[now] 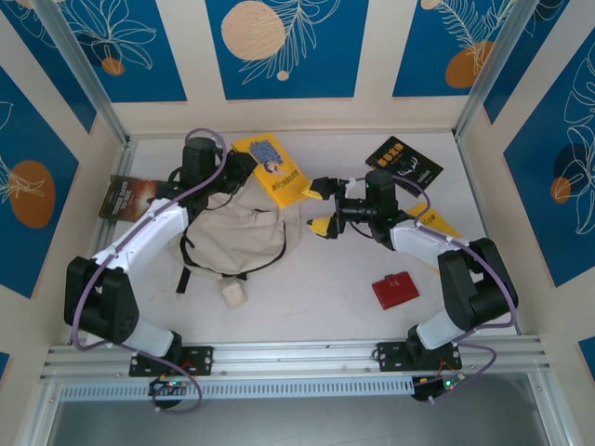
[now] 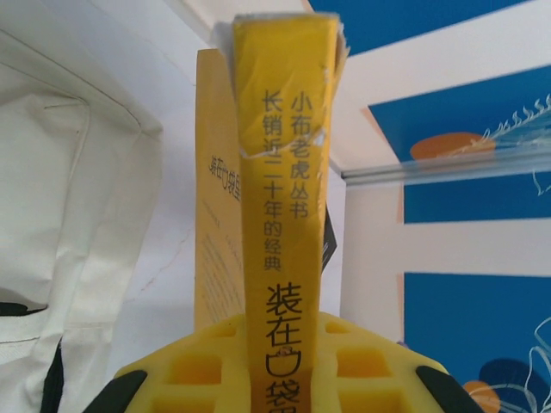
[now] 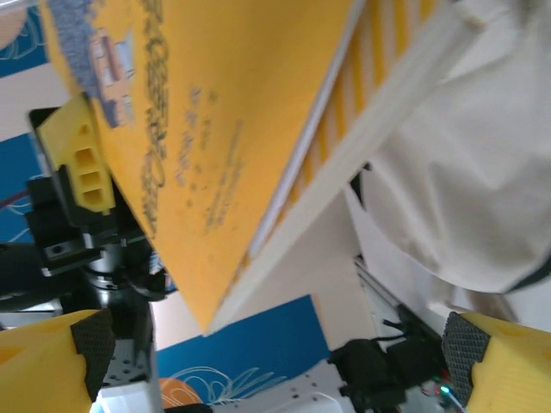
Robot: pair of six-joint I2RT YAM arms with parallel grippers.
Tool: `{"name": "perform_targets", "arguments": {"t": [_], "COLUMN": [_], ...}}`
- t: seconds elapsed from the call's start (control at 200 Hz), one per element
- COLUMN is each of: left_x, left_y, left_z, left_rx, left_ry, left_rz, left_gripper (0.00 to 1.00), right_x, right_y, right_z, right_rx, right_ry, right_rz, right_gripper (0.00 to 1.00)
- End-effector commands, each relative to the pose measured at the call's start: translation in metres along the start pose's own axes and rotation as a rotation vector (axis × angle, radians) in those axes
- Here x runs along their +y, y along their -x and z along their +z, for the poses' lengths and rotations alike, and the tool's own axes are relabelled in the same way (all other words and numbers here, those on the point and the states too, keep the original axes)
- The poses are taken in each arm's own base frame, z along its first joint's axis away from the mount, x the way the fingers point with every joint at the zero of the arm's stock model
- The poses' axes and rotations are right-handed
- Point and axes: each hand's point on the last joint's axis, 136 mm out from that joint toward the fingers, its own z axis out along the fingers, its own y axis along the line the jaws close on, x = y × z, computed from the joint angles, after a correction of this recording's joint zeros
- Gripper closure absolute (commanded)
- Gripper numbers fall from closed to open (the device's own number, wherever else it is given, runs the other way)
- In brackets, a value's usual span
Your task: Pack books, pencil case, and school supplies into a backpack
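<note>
The left pincer [image 1: 244,171] is pressed almost together on the yellow book [image 1: 270,167], which is pinched by one edge. In the left wrist view the book is seen edge-on, clamped between the yellow fingers [image 2: 198,370] and standing out toward 12 o'clock. The right pincer [image 1: 323,208] is spread wide and nothing is held in it; the yellow book's near corner is found just beside it at 10 o'clock, and whether they touch cannot be told. In the right wrist view the book's cover is seen above the parted fingertips [image 3: 43,361] and apart from them. The backpack [image 1: 237,237] is laid flat on the table [image 1: 325,279], at 6 o'clock from the left pincer and 8 o'clock from the right one. The dark brown book [image 1: 125,197] is placed at 9 o'clock from the left pincer, the black book [image 1: 404,165] at 2 o'clock from the right.
</note>
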Motion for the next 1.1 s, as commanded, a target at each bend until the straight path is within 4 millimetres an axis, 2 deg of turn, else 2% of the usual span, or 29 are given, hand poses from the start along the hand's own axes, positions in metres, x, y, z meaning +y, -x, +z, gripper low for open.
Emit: {"name": "perform_targets", "arguments": {"t": [0.0,0.18,0.305,0.44,0.505,0.68,0.855,1.0,1.095], "left_x": [-0.039,-0.038,-0.037,-0.036,-0.035,-0.03,-0.024,-0.018,-0.017], "left_y": [0.021,0.024,0.024,0.022,0.021,0.017,0.011,0.005,0.001], "left_z": [-0.025,-0.037,-0.043,-0.051,-0.056,-0.066,-0.067,-0.07,-0.073], "left_rx": [-0.11,-0.148,-0.158,-0.165,-0.168,-0.175,-0.154,-0.139,-0.123], "left_ry": [-0.133,-0.136,-0.134,-0.126,-0.114,-0.099,-0.085,-0.083,-0.063], "left_rz": [-0.054,-0.099,-0.121,-0.13,-0.121,-0.131,-0.145,-0.154,-0.141], "left_gripper": [0.92,0.92,0.93,0.94,0.94,0.94,0.95,0.94,0.93], "right_x": [0.028,0.039,0.038,0.037,0.04,0.045,0.049,0.051,0.05], "right_y": [0.002,-0.002,-0.007,-0.003,0.001,0.009,0.008,0.007,0.006], "right_z": [0.008,0.029,0.044,0.053,0.055,0.055,0.05,0.05,0.051], "right_rx": [-0.049,-0.037,-0.024,-0.032,-0.039,-0.056,-0.063,-0.051,-0.041], "right_ry": [0.105,0.172,0.18,0.211,0.235,0.264,0.276,0.281,0.293], "right_rz": [0.031,0.07,0.089,0.11,0.117,0.114,0.114,0.113,0.121], "right_gripper": [0.01,0.0,0.01,0.05,0.11,0.34,0.43,0.45,0.52]}}
